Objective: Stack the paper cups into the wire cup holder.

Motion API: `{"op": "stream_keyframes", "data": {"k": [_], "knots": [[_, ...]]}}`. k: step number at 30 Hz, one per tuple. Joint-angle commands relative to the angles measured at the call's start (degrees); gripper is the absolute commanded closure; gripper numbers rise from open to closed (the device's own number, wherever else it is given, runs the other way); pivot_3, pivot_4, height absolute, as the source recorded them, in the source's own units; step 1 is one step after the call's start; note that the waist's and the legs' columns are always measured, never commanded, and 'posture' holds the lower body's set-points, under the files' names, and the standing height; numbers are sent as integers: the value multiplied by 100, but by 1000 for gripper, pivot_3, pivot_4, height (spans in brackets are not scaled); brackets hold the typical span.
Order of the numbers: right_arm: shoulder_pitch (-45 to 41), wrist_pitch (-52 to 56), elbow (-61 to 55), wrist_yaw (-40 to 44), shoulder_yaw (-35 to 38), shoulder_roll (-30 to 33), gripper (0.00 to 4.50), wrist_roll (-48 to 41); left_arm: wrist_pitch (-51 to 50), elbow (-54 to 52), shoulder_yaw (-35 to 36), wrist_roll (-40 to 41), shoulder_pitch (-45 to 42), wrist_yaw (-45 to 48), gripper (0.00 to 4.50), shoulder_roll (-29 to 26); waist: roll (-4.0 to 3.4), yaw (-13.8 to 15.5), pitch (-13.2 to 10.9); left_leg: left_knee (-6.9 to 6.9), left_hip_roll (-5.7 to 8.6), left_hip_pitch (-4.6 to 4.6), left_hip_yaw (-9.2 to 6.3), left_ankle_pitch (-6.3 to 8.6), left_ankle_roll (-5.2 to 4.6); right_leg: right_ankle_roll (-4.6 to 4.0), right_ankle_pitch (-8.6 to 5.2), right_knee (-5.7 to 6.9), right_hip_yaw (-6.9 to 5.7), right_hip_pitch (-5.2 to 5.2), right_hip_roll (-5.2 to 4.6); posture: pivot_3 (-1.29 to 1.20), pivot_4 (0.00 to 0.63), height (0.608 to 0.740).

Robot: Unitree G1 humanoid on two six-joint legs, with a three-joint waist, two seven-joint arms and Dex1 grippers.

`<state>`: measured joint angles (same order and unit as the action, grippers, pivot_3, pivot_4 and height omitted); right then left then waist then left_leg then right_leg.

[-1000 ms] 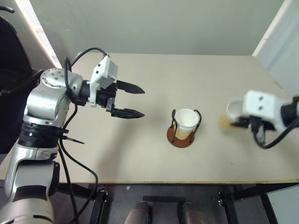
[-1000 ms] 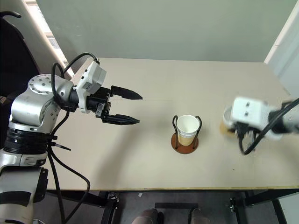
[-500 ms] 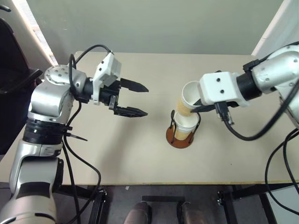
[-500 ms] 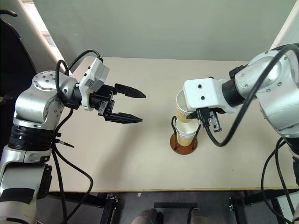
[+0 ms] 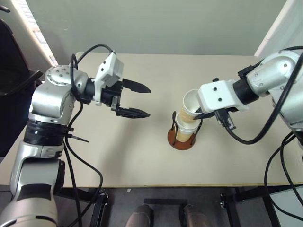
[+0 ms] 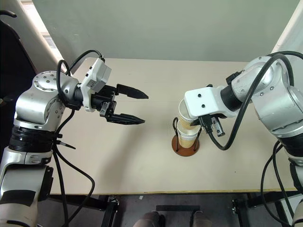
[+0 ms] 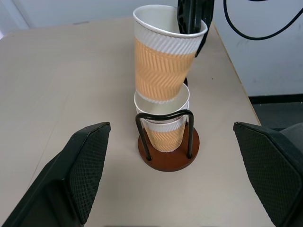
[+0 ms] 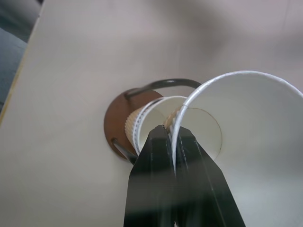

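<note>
Beige matte tabletop (image 5: 142,156) runs across my whole view, and I go left to right. On the left, my left gripper (image 5: 142,100) hangs above the table with its two black fingers spread wide, nothing between them, pointing right toward the middle. It is well apart from the cups.

Near the table's centre stands the wire cup holder (image 5: 183,139), a round reddish-brown disc base with thin black wire loops rising upright. Inside the loops I see a tan-yellow ribbed paper cup with a white rolled rim, the nested cup (image 7: 163,135), sitting upright on the base; a second rim shows just above its own, so I read two cups stacked there, though I cannot tell for sure.

Right over it, a second tan-yellow tapered paper cup with a white inside, the held cup (image 7: 163,61), leans slightly and its bottom meets the mouth of the nested cup. My right gripper (image 8: 174,142) pinches that held cup's rim wall, one black finger inside and one outside, jaws narrow and clamped on the paper. The right arm reaches in from the right side of the table.
</note>
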<state>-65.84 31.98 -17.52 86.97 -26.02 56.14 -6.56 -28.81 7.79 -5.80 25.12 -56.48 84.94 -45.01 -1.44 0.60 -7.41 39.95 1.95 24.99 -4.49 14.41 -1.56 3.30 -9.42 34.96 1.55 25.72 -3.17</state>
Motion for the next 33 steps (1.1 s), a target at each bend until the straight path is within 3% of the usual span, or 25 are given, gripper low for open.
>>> {"op": "stream_keyframes", "data": {"k": [1,10,14,21,26,33], "knots": [[-79,-106,-83,83,87,-79,4471,88,43,-100,58,22,-202,42,0,8,0,0,0,0,0,0,0,0,0,0,0,0,0,0,0,0,150,740],[189,-760,160,205,-109,-185,4471,622,58,-115,44,-23,-200,81,0,25,0,-3,0,0,0,0,0,0,0,6,4,0,0,0,0,0,150,740],[202,-852,254,276,-122,-283,3599,707,38,-159,40,-23,-184,93,0,20,0,-7,0,-1,-1,0,-1,0,1,7,5,1,0,0,0,0,150,740],[79,-634,360,293,34,-512,1140,612,32,-179,29,-36,-175,103,0,52,0,-8,0,0,-1,0,0,0,1,5,5,0,-1,0,0,0,150,740],[-165,988,301,-155,636,-992,1140,-61,59,-173,73,-31,-128,50,0,86,-1,-19,0,-2,-1,-1,0,-2,4,1,3,1,0,1,1,0,150,740],[405,2904,-89,-1186,1945,-877,1140,-841,-25,-182,166,3,-24,-121,0,76,1,33,0,-1,2,0,-2,-2,5,-31,-17,-8,-1,-10,0,0,150,740]]}}
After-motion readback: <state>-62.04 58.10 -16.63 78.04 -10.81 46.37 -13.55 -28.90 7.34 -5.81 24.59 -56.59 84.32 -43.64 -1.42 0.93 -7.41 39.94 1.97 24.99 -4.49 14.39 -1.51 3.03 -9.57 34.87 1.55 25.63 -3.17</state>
